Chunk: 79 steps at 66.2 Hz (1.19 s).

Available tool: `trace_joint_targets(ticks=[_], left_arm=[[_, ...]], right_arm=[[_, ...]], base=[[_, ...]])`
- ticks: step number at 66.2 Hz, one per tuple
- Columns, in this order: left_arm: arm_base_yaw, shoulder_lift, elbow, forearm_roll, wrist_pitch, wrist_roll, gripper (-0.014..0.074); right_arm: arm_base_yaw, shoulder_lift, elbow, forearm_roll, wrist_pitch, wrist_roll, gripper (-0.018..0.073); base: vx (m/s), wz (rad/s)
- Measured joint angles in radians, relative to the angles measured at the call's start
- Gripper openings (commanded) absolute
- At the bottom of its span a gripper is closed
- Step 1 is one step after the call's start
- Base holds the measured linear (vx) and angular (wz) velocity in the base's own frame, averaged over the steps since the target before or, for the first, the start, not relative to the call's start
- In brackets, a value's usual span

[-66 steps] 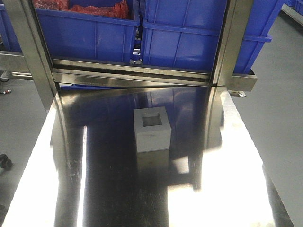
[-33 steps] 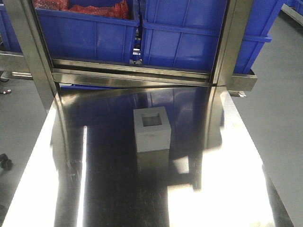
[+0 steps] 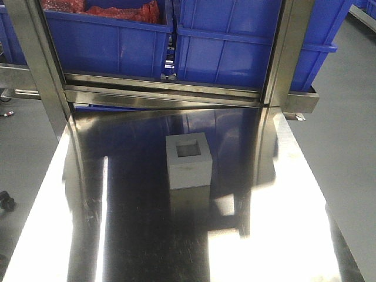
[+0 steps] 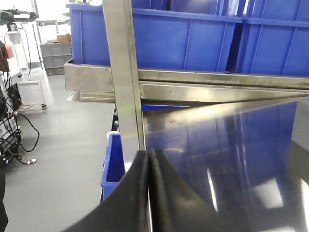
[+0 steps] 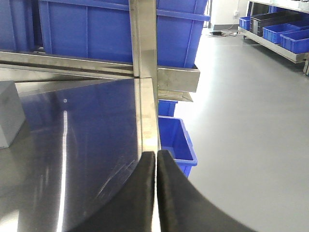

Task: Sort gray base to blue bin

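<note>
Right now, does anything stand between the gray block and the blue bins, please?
Nothing lies on the shiny steel table between them, but a horizontal steel rail crosses below the large blue plastic bin, which sits higher than the matte gray cube-shaped base.

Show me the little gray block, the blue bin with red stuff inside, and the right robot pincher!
gray base (image 3: 189, 171): front view, on its front face.
blue bin with red stuff (image 3: 106, 47): front view, on its front wall.
right gripper (image 5: 156, 157): right wrist view, between its shut fingertips.
</note>
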Motion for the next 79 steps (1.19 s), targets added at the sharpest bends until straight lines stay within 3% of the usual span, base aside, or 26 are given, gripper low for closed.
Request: trace_joint_targets(ticks=[11,19,26,42,53,61,71,79], left_arm=[[0.0,0.0,-0.018,0.0,-0.031,0.0,0.0002],[0.0,0.023,-0.118,0.0,-0.004,0.0,0.0002],[0.0,0.125,-0.255,0.0,0.068,0.0,0.0002],[0.0,0.481,-0.57,0.0,0.352,0.0,0.0002],[0.0,0.59,-0.64,0.0,0.389,0.0,0.0034],[0.0,0.599,-0.641,0.0,0.388,0.0,0.0186],[0.0,0.599,-0.641,0.0,0.388,0.0,0.054],[0.0,0.599,-0.641,0.0,0.391,0.0,0.0736]], right_arm=[[0.0,0.0,0.0,0.0,0.0,0.0,-0.0005],[0.0,0.0,0.0,0.0,0.0,0.0,-0.0005],[0.0,0.0,0.0,0.0,0.0,0.0,-0.0005],[0.0,0.0,0.0,0.0,0.0,0.0,-0.0005],[0.0,0.0,0.0,0.0,0.0,0.0,-0.0005],[0.0,0.0,0.0,0.0,0.0,0.0,-0.0005],[0.0,0.0,0.0,0.0,0.0,0.0,-0.0005],[0.0,0.0,0.0,0.0,0.0,0.0,-0.0005]], base=[[0.0,0.0],[0.0,0.0],[0.0,0.0],[0.0,0.0],[0.0,0.0],[0.0,0.0],[0.0,0.0],[0.0,0.0]])
